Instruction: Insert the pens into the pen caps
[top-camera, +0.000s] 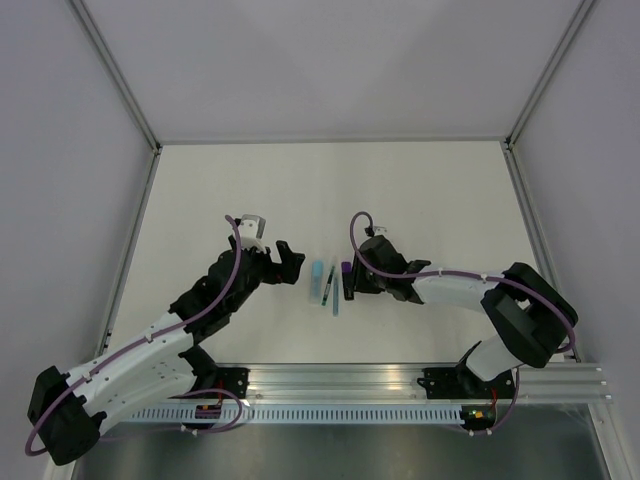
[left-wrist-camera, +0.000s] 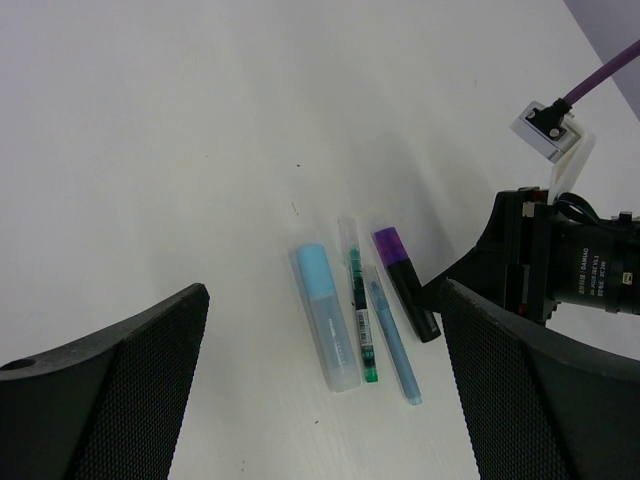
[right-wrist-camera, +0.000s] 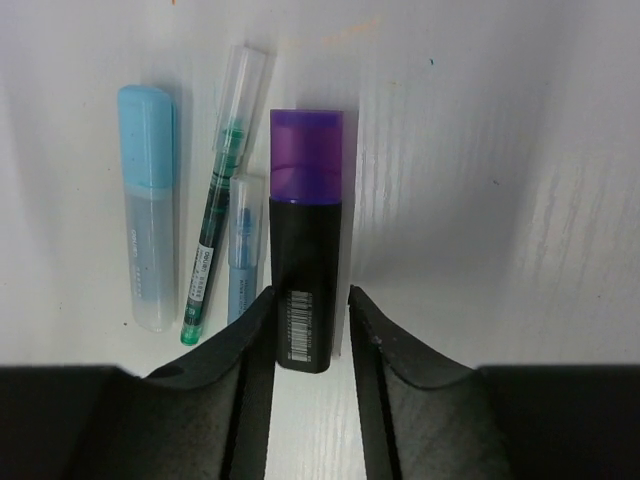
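Observation:
Four pens lie side by side at mid-table. They are a pale-blue highlighter (top-camera: 317, 272) (left-wrist-camera: 330, 320) (right-wrist-camera: 148, 210), a thin dark pen (left-wrist-camera: 360, 310) (right-wrist-camera: 212, 240), a thin blue pen (left-wrist-camera: 392, 340) (right-wrist-camera: 243, 250) and a black-and-purple marker (top-camera: 346, 280) (left-wrist-camera: 408, 290) (right-wrist-camera: 308, 270). Each has a cap on it: the marker a purple cap (right-wrist-camera: 307, 155), the highlighter a pale-blue cap (right-wrist-camera: 146, 135), the thin pens clear ones. My right gripper (top-camera: 352, 285) (right-wrist-camera: 308, 320) straddles the marker's rear end, with a narrow gap at the right finger. My left gripper (top-camera: 295, 265) (left-wrist-camera: 325, 400) is wide open and empty, just left of the pens.
The white table (top-camera: 430, 200) is walled by grey panels with metal rails at the left and right edges. An aluminium rail (top-camera: 400, 385) runs along the near edge. The right arm's wrist and purple cable (left-wrist-camera: 560, 270) sit close beside the pens.

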